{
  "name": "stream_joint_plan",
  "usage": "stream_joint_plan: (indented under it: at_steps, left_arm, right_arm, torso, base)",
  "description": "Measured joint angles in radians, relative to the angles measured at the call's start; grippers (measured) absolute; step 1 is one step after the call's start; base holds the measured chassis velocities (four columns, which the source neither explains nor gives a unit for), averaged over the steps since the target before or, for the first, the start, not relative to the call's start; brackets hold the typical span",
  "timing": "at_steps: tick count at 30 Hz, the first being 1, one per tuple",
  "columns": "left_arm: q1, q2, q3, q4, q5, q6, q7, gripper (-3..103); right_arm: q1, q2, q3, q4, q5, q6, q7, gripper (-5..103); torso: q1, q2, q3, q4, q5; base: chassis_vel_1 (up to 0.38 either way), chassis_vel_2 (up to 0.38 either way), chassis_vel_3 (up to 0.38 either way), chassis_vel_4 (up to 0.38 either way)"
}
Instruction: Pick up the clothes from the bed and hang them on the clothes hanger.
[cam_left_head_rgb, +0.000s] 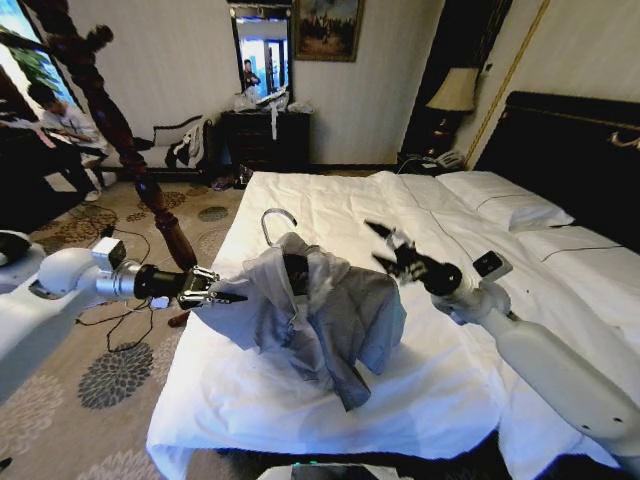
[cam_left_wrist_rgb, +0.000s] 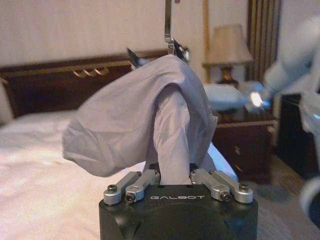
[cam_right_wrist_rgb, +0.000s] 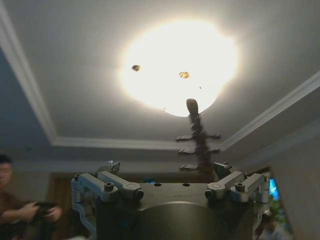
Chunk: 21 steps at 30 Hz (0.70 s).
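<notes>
A: Grey-blue shirt (cam_left_head_rgb: 315, 310) is draped crookedly on a metal-hooked hanger (cam_left_head_rgb: 283, 228) above the bed (cam_left_head_rgb: 300, 400), bunched, one sleeve trailing.
B: Left gripper (cam_left_head_rgb: 232, 297)?
A: Pinched on a fold beside the hanger. Right gripper (cam_left_head_rgb: 385, 248) spread, empty, just beside the hanger.
B: Risk?
A: Thin cloth could be dragged off the hanger if pulled sideways.

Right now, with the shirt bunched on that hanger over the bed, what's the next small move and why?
Probably ease the left gripper outward to draw the shirt along the hanger. It is shut on a fold, the cloth hangs bunched under the hook, and the right gripper stands open, apart from it.
</notes>
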Motion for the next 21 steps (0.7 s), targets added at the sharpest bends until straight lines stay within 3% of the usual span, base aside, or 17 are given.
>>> stream_joint_plan:
  at_steps: [7,13,15,21]
  left_arm:
    - [-0.035,-0.006,-0.037,0.051,-0.222,0.007,-0.151,19]
    - [-0.05,-0.045,-0.054,0.067,-0.284,0.004,-0.223,19]
    - [-0.087,-0.061,-0.054,0.08,-0.316,0.001,-0.274,19]
    - [-0.201,-0.022,-0.042,0.115,-0.363,0.019,-0.312,19]
  right_arm:
    - [0.001,0.029,0.066,-0.021,0.001,0.02,0.037,100]
    - [-0.002,0.031,0.086,-0.02,-0.009,0.039,0.078,100]
    - [-0.011,0.026,0.089,-0.019,-0.042,0.052,0.116,100]
    - [-0.028,0.025,0.089,-0.02,-0.103,0.061,0.125,100]
  torso:
    - [0.0,0.0,0.0,0.0,0.0002]
    - [0.0,0.0,0.0,-0.0001,0.0]
    - [0.0,0.0,0.0,-0.0002,0.0]
    - [0.0,0.0,0.0,-0.0003,0.0002]
  base:
    - [0.0,0.0,0.0,0.0]
    - [0.0,0.0,0.0,0.0]
    - [0.0,0.0,0.0,0.0]
    - [0.0,0.0,0.0,0.0]
